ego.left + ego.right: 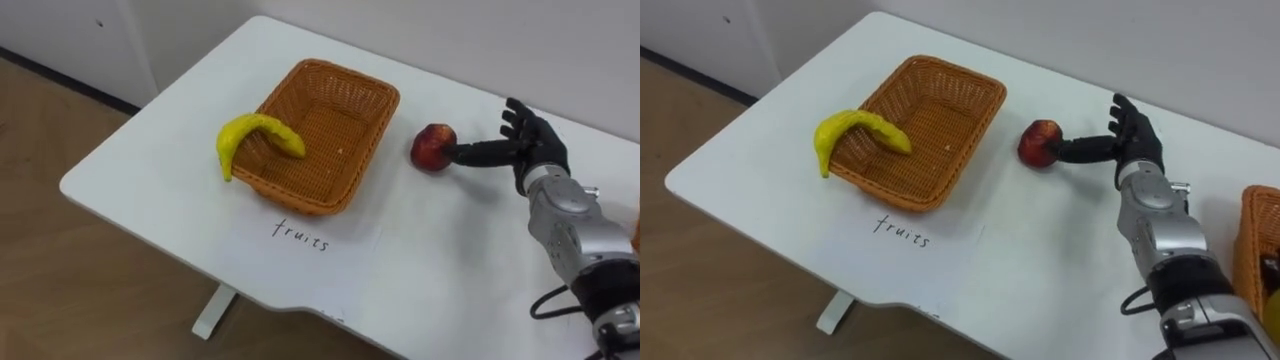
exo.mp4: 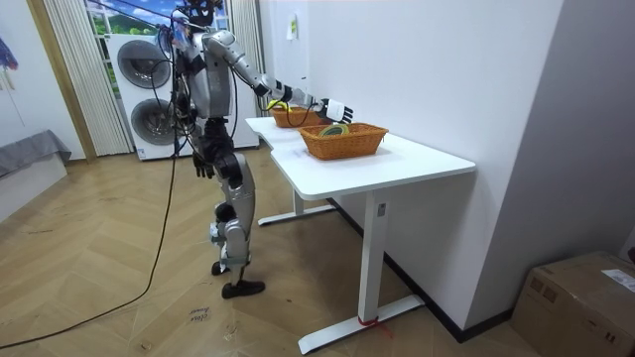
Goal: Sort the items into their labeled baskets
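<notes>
Left eye view evidence suggests that the sorting is only partly done. The banana (image 1: 255,135) is draped over the near-left rim of the fruit basket (image 1: 385,100), with one end inside and the thin end hanging outside above the tabletop (image 1: 140,175). It can hardly be counted as properly placed. The apple (image 1: 433,147) is seen on the tabletop near the basket's right wall, outside it. The right hand (image 1: 535,140) is held beside the apple with its fingers (image 1: 517,118) straight and spread, and what may be the thumb is stretched out to touch the fruit's side. Nothing is gripped. It is judged that the apple is only being approached or nudged, so getting it into the basket is not yet done, and the banana has yet to be settled inside. No other fruit is seen on the basket's floor. A handwritten paper label (image 1: 300,235) is laid in front of the basket.

A second basket (image 1: 1252,230) is cut off by the right edge of the right eye view. Something dark and something yellow are glimpsed inside it, but neither can be identified, so progress with the office supplies cannot be assessed. In the room view the left hand (image 2: 202,166) is hung beside the hip, too small for its state to be told. Whether the apple is merely touched or pressed cannot be settled either.
</notes>
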Robot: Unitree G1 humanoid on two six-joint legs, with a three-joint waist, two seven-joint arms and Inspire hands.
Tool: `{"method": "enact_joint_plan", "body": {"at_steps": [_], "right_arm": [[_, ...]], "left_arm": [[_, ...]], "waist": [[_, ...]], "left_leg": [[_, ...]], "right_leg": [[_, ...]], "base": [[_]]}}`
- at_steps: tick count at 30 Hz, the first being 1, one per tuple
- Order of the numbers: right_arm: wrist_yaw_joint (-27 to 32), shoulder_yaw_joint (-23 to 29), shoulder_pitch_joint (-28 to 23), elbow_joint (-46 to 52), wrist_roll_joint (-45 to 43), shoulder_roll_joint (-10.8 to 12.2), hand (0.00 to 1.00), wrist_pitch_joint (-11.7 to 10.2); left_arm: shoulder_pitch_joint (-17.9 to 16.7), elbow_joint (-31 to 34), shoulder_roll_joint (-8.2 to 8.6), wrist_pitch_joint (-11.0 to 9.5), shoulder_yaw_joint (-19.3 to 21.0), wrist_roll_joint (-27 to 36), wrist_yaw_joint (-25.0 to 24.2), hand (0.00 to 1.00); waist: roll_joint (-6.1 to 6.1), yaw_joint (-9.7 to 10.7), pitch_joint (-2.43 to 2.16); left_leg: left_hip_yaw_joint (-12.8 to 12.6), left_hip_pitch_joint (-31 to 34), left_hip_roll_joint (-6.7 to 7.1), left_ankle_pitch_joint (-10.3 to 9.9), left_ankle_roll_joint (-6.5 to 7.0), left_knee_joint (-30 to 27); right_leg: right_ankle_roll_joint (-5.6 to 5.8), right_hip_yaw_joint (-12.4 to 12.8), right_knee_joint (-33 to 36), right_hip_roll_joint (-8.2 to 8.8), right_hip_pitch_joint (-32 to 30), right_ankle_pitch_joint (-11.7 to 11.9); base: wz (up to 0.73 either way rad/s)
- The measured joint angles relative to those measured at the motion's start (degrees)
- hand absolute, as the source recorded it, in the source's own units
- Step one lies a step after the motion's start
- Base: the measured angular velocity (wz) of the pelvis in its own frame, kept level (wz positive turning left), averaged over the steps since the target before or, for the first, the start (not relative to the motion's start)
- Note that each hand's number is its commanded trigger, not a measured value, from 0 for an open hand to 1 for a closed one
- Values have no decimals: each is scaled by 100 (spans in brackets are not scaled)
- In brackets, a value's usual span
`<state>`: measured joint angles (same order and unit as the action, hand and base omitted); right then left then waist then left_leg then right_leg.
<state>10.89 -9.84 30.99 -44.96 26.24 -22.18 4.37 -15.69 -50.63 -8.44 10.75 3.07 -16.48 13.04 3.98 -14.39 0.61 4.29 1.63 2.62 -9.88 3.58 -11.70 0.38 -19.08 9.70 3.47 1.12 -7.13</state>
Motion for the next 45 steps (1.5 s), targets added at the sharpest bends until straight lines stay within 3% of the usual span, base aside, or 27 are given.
{"method": "enact_joint_plan", "body": {"at_steps": [22, 24, 30, 36, 45], "right_arm": [[-188, -22, 112, 78, -235, 2, 0, -139], [-189, -97, 112, 128, -226, 3, 0, -209], [-257, -482, 112, 353, -232, 29, 0, -358], [-354, -525, 111, 354, -232, 186, 0, -362], [-454, -643, 89, 280, -498, 195, 0, -366]], "left_arm": [[-8, -55, -18, -177, -98, 4, -8, 0], [-21, -119, -19, -212, -99, 11, -14, 0], [-19, -123, -23, -281, -103, 11, -15, 0], [-24, -112, -26, -291, -115, 12, -14, 0], [-42, -122, -28, -334, -116, 13, -16, 0]], "waist": [[79, -48, 28], [77, -172, 30], [117, -188, 20], [129, -201, 13], [127, -220, 15]], "left_leg": [[31, -47, 7, 1, 0, -15], [-74, -120, -16, 4, 1, 3], [-67, -115, -9, 2, 1, 26], [-66, -109, -4, 2, 2, 6], [-47, -99, -4, 2, 2, 7]], "right_leg": [[0, -36, 0, 6, 46, 0], [0, 43, 4, -5, 66, -1], [0, 30, 3, -1, 90, -1], [0, 29, 6, 2, 94, 0], [0, -9, -1, 2, 92, 0]], "base": [[0], [-19], [-2], [0], [0]]}}
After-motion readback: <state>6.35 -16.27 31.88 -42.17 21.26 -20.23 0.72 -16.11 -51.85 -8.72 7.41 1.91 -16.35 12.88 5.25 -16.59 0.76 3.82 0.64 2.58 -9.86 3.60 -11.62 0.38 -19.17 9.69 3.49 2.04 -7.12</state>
